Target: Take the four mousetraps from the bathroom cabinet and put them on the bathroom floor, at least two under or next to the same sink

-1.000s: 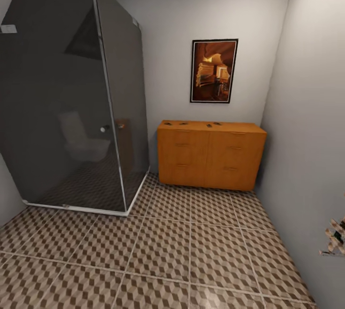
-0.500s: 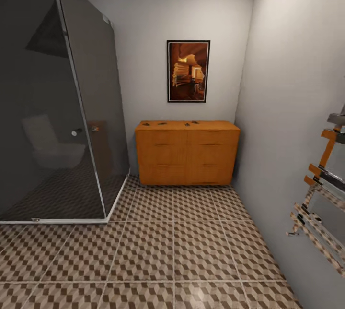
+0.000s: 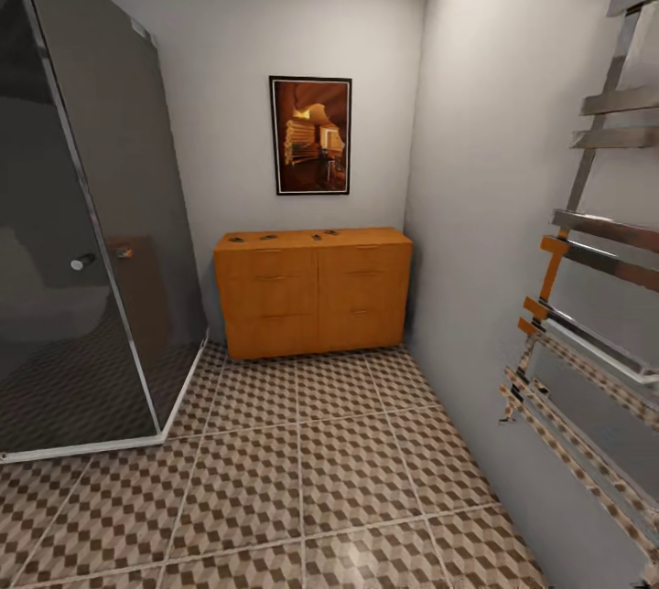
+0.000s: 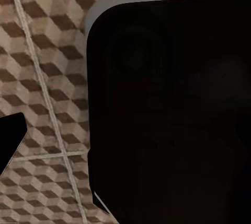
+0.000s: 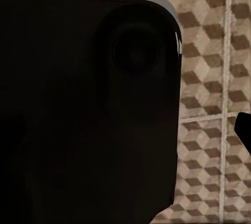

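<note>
Camera swung rightward: cabinet slid left in head view, towel rail filled right edge. Meant approach underway, no trap lifted yet. Bathroom floor lay open up to cabinet front; shower glass bounded left, wall right. Mousetraps sat along cabinet top, rear edge. Pincer state of either arm: could not tell.
</note>
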Motion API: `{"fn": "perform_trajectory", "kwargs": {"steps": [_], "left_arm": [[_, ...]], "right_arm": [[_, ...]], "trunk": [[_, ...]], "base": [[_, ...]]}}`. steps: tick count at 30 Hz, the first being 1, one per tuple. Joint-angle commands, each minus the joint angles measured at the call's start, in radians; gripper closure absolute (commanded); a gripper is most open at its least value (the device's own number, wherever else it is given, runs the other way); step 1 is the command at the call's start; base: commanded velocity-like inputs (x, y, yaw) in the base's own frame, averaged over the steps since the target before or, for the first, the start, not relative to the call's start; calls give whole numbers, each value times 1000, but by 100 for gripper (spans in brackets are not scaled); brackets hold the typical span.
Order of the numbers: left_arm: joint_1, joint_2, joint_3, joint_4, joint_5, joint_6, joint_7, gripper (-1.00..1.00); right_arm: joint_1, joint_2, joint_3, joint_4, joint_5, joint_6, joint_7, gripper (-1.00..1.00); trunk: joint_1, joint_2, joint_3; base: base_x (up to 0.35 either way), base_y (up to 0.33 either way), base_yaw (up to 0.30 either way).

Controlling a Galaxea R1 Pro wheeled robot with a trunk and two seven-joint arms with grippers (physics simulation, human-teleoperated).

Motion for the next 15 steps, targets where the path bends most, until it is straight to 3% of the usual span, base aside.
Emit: {"fn": "perform_trajectory", "kwargs": {"steps": [1,8,15], "left_arm": [[0,0,0,-1,1,-1,0,-100],[0,0,0,-1,1,-1,0,-100],[0,0,0,-1,1,-1,0,-100]], "right_arm": [[0,0,0,0,-1,-3,0,-100],[0,0,-1,0,-1,-3,0,-100],[0,0,1,0,0,0,0,-100]], "trunk": [[0,0,-1],[0,0,-1],[0,0,-1]], "base": [[0,0,-296],[0,0,-292],[0,0,-82]]}}
